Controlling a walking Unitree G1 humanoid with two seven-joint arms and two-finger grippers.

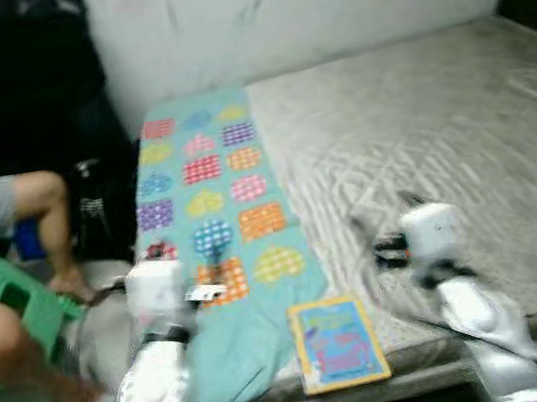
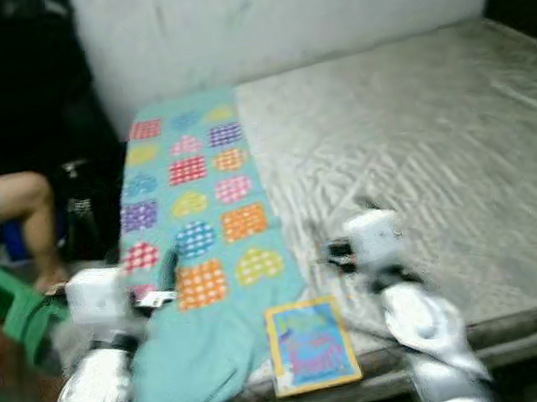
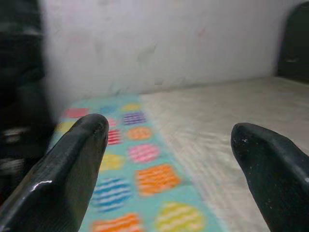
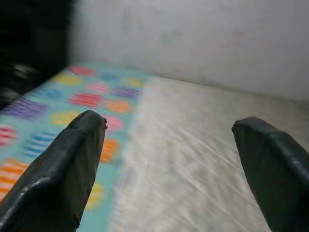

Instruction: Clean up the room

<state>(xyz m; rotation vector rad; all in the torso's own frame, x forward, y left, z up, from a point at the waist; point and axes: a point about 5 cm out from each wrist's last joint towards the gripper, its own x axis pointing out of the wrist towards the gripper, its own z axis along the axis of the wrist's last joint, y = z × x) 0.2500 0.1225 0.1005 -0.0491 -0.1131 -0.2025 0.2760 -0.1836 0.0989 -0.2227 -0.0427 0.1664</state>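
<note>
Cleanup has not visibly begun: the book [image 1: 338, 343] lies at the mattress [image 1: 463, 152] front edge, beside the teal blanket [image 1: 213, 219]. The left gripper [image 3: 169, 159] and right gripper [image 4: 169, 164] hover over the bed, both released and empty, so all 2 items remain to be handled.

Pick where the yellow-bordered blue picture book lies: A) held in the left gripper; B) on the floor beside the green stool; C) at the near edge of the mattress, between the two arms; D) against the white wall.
C: the yellow-bordered blue picture book lies flat at the near edge of the grey mattress, overlapping the teal cloth with coloured hearts.
</note>
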